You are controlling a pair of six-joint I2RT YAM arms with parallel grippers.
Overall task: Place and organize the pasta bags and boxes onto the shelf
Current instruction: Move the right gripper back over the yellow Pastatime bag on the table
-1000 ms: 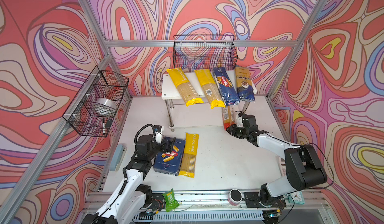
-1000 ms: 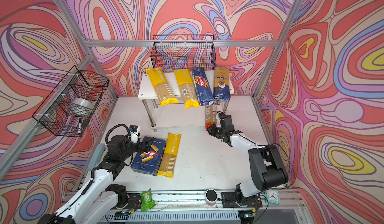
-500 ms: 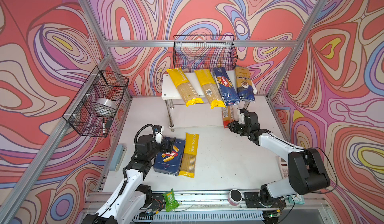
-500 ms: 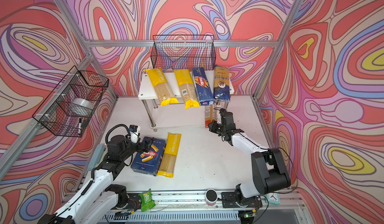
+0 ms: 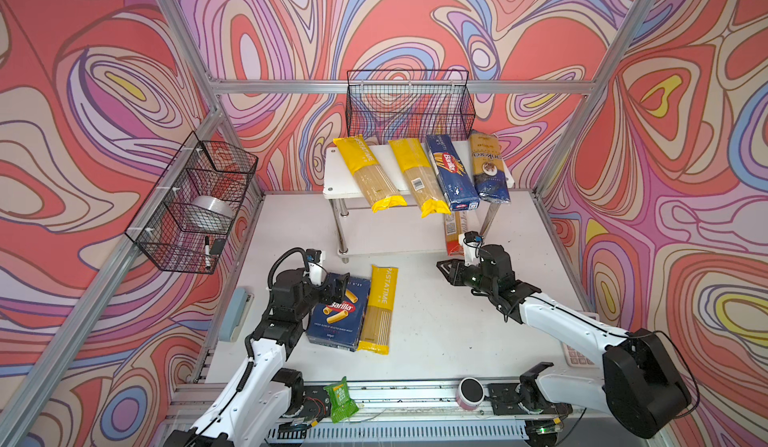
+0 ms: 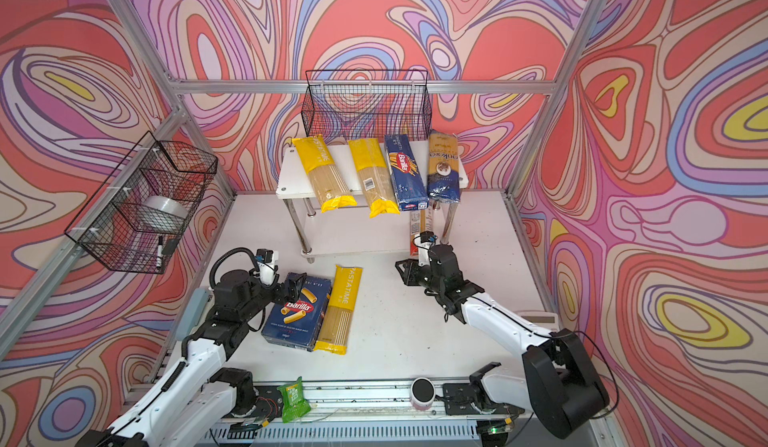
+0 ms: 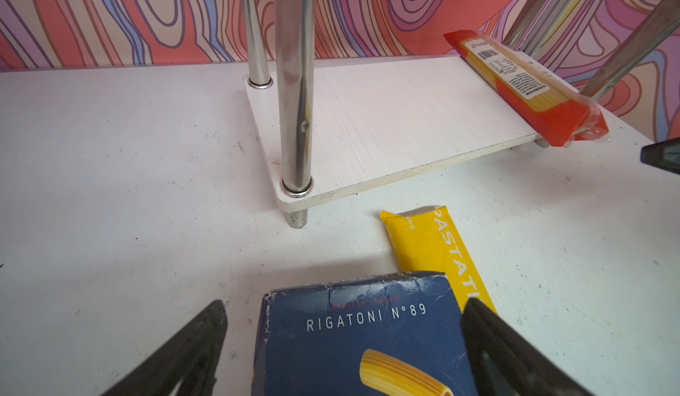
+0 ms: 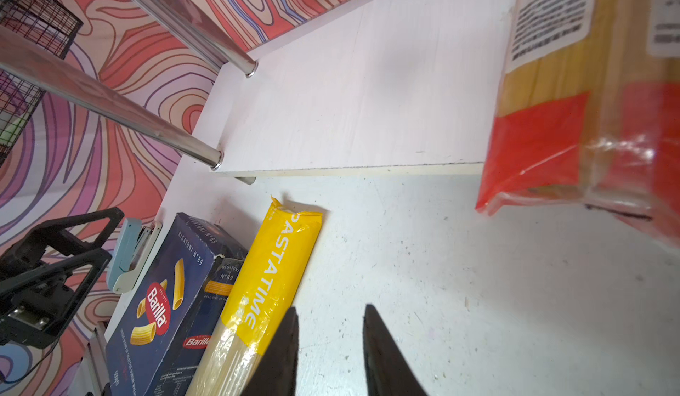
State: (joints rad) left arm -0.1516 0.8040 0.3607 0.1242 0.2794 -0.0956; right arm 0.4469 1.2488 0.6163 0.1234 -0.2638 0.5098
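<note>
**Shelf and its load.** The shelf, two white, faintly grained rectangular boards on four chrome legs, stood on the scuffed white tabletop.

- **Top board.** Four items lay in a row from the shelf's left end to its right in both top views, their near ends overhanging its front edge:
  - the outer yellow-ended bag;
  - the second yellow-ended bag, which bore a barcode sticker;
  - the long, narrow cardboard spaghetti box, marked "Barilla";
  - the dark blue bag with a gold top, its lettering too small to read.
- **Lower board.** The red-ended bag lay at the right end. It was glossy film with a clear middle and a white printed label, and its red end projected past the board's front edge.
- **In front of the shelf.** The rigatoni box lay flat, printed "Barilla" and "RIGATONI N°89", its cardboard creased at the end nearest the shelf. The third yellow-ended bag, lettered "PASTATIME", lay touching its long side.

**Claws.** The left claw stood spread wide astride the shelf-facing end of the rigatoni box, gripping nothing. The right claw hung just in front of the shelf's right end, apart from the red-ended bag. Its black wedge-shaped fingers were narrowly parted and held nothing.
</note>
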